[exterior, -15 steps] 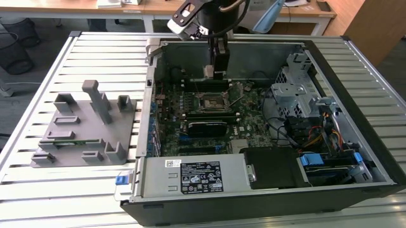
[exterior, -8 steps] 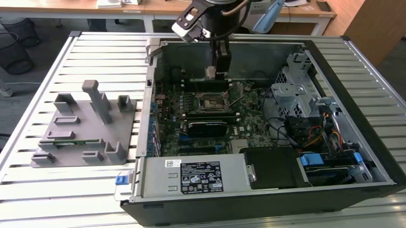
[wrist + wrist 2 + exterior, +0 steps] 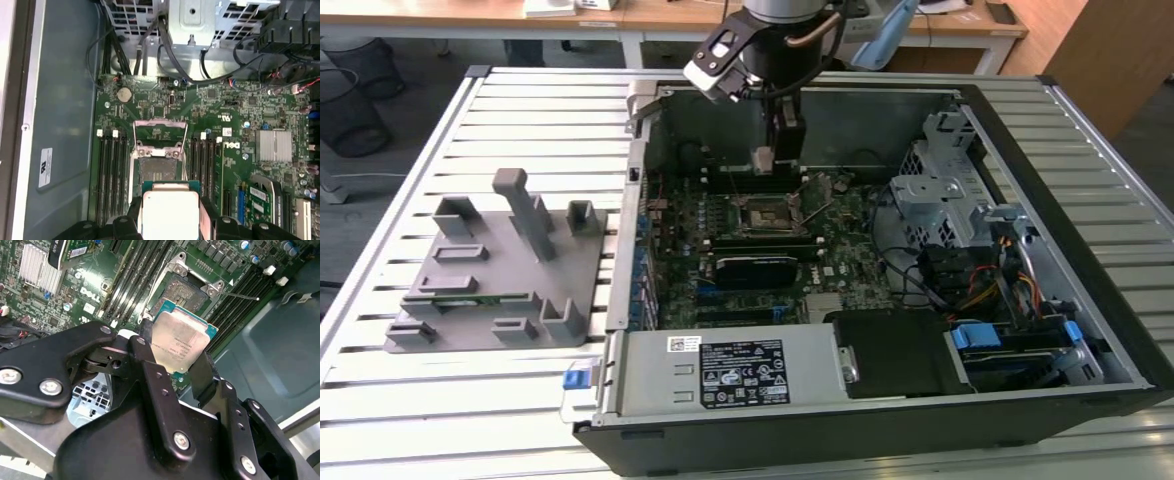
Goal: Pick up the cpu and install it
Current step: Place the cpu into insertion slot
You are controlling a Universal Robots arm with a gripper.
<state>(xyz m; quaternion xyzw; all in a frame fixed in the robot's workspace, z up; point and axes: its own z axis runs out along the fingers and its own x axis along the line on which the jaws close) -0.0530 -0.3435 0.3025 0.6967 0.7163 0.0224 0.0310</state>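
The cpu (image 3: 178, 344) is pinched between my fingers (image 3: 152, 375), which are closed on two opposite edges of it and open only as wide as the chip. Its brushed silvery metal lid faces the second wrist view, with a thin teal-green border showing round it. I'd judge it light and rigid, so there's no sag to worry about. The smooth edges could slide under a weak pinch, and the contact face underneath is delicate, so the edges are the only sensible place to hold it.

In the exterior view it hangs in the air inside the open computer case (image 3: 854, 440), above the green motherboard (image 3: 150, 107). It is near the cpu socket (image 3: 157, 167) but not seated. The socket's metal load plate (image 3: 160, 132) is hinged open, baring the dark square contact bed. Black memory slots (image 3: 111, 175) run on either side of it, and a finned aluminium heatsink (image 3: 272, 146) sits further off. The case rests on a slatted metal tabletop (image 3: 480, 400), beside a grey moulded parts fixture (image 3: 494, 270).
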